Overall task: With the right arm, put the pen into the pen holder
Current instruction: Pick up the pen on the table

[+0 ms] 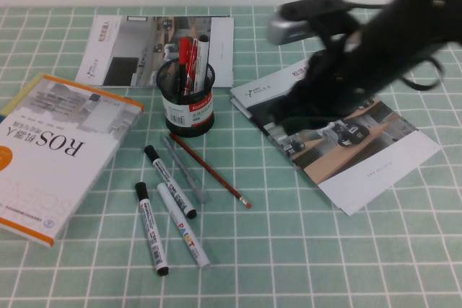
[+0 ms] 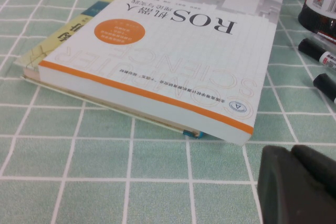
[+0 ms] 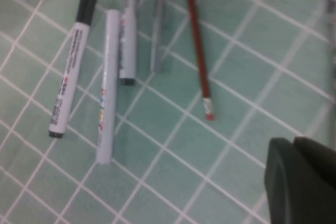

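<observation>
The pen [image 1: 211,169], a thin red stick with a small red eraser tip, lies flat on the green checked cloth, running from in front of the pen holder [image 1: 188,102] toward the front right. The holder is a black mesh cup with several pens standing in it. The right arm [image 1: 361,55] hangs blurred over a brochure, right of the holder. In the right wrist view its gripper [image 3: 293,144] is shut and empty, above the cloth and apart from the pen's [image 3: 197,45] eraser end. The left gripper [image 2: 291,151] is shut and empty, low by the book's near corner.
A translucent grey pen [image 1: 186,171] and three white markers [image 1: 170,182] lie just left of the red pen. A ROS book [image 1: 50,149] lies at the left. One brochure [image 1: 159,48] lies behind the holder and another [image 1: 361,156] lies under the right arm.
</observation>
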Controlling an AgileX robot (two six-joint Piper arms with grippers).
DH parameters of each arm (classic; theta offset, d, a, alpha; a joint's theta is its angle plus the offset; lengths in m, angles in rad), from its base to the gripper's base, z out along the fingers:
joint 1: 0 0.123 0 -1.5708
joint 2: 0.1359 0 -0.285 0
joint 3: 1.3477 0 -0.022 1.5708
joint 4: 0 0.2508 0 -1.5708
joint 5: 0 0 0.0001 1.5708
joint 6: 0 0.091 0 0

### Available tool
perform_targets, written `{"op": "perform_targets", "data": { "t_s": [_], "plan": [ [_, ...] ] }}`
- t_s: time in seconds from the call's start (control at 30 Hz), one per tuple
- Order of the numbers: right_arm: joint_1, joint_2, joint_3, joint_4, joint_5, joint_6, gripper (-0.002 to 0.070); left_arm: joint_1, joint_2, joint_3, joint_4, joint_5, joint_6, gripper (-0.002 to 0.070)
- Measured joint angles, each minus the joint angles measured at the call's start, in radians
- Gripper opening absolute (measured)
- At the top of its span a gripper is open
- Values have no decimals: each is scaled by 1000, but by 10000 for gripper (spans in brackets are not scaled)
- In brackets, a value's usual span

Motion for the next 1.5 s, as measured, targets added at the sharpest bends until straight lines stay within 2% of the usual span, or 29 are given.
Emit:
{"op": "perform_targets", "data": {
  "t_s": [0.43,0.53,0.73,0.87,1.5],
  "plan": [
    [104,445,-521,-84,226,1,-15,0,0,0,0,0,0,-4],
    [117,519,-603,-100,235,1,32,0,0,0,0,0,0,-4],
    [136,661,-744,-117,237,21,204,0,0,0,0,0,0,-4],
    [138,733,-826,-146,237,21,255,0,0,0,0,0,0,-4],
    [169,823,-895,-137,239,23,266,0,0,0,0,0,0,-4]
  ]
}}
